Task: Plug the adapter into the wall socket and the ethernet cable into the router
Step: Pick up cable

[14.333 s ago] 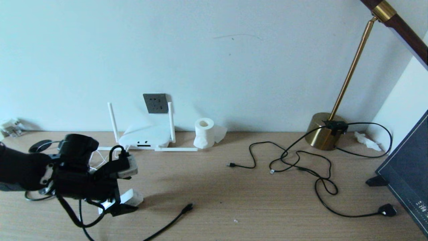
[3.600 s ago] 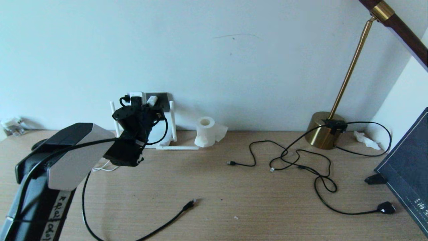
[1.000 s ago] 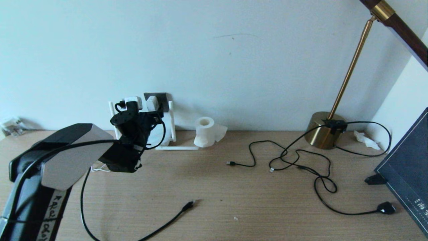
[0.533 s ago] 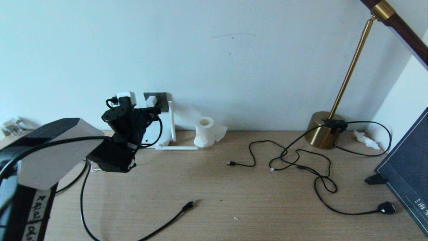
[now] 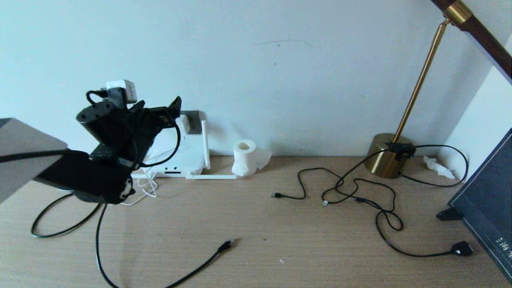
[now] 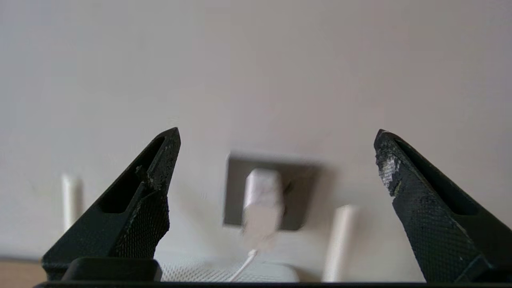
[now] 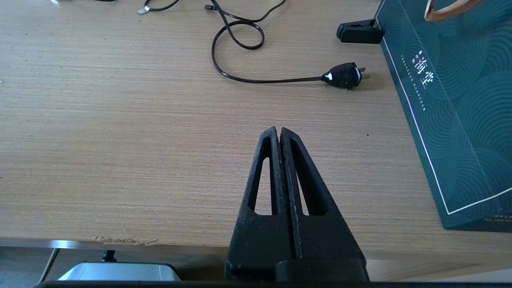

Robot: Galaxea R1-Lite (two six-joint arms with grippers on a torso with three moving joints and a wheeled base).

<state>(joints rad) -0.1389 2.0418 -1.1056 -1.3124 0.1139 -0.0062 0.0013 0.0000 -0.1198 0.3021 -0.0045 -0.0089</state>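
The white adapter [image 5: 185, 122] sticks out of the dark grey wall socket [image 5: 195, 122], and its thin white cord [image 5: 146, 186] hangs down to the table. In the left wrist view the adapter [image 6: 262, 198] sits in the socket [image 6: 300, 188], well beyond the fingertips. My left gripper [image 5: 158, 106] [image 6: 279, 134] is open and empty, raised left of the socket. The white router [image 5: 180, 160] lies below the socket. The ethernet cable's plug [image 5: 228, 243] lies free on the table near the front. My right gripper [image 7: 278, 130] is shut and empty over the table's front edge.
A toilet-paper roll [image 5: 245, 157] stands right of the router. Thin black cords [image 5: 352, 192] tangle at mid-right, before a brass lamp base [image 5: 387, 157]. The lamp's bulky plug [image 5: 462, 249] [image 7: 344, 76] lies beside a dark green bag [image 7: 460, 100] at the right edge.
My left gripper has drawn back from the socket, up and to the left, with its jaws wide. The adapter stays in the socket. The right arm has not moved.
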